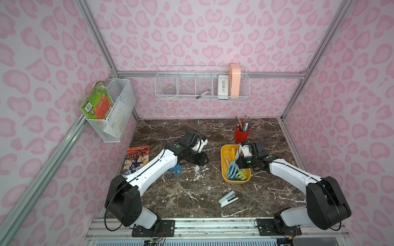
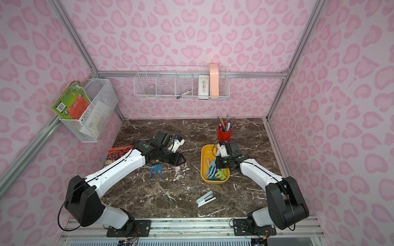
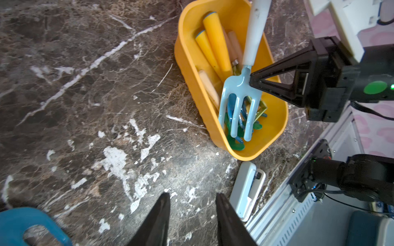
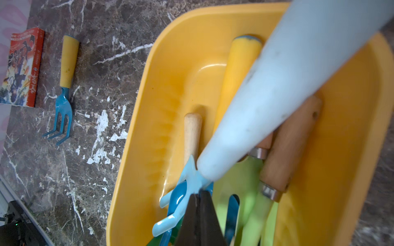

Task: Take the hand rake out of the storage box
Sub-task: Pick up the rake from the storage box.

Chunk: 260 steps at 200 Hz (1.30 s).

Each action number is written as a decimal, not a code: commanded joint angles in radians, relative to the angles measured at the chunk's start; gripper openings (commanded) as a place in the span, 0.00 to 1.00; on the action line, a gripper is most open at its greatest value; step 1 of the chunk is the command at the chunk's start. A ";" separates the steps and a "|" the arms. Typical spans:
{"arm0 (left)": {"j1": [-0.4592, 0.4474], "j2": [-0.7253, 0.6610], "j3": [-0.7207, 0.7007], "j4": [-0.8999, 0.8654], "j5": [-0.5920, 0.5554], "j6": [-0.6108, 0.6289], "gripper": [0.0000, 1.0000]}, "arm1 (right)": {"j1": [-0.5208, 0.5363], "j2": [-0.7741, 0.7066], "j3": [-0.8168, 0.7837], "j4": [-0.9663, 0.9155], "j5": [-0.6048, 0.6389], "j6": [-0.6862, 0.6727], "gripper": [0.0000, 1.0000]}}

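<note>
The yellow storage box (image 1: 223, 164) (image 2: 203, 168) (image 3: 185, 55) (image 4: 170, 85) lies on the right of the marble table and holds several hand tools. My right gripper (image 1: 238, 162) (image 2: 217, 163) (image 3: 251, 79) (image 4: 199, 192) is shut on the neck of a light blue hand rake (image 1: 232, 167) (image 2: 211, 168) (image 3: 238, 89) (image 4: 277, 85). This rake is tilted, its pale handle raised and its tines down among the other tools. My left gripper (image 1: 205, 160) (image 2: 182, 159) (image 3: 193, 194) hangs open and empty over the bare table. A darker blue rake (image 1: 175, 171) (image 2: 155, 171) (image 4: 63, 106) lies on the table beside my left arm.
A pale stapler (image 1: 228, 198) (image 3: 245, 191) lies in front of the box. A red pencil cup (image 1: 242, 133) stands just behind it. A comic book (image 1: 136, 159) lies at the left edge. White wire baskets (image 1: 202, 85) hang on the walls.
</note>
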 commanded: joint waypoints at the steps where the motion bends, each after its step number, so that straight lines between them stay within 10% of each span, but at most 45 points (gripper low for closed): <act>1: -0.008 0.021 0.009 0.075 0.148 0.012 0.41 | -0.002 -0.025 0.034 0.001 -0.048 -0.019 0.00; 177: -0.010 0.226 0.088 0.238 0.423 0.073 0.46 | -0.019 -0.122 0.037 0.104 -0.441 -0.182 0.00; 260: -0.009 0.211 0.057 0.258 0.458 0.076 0.16 | 0.052 -0.074 0.034 0.207 -0.442 -0.114 0.00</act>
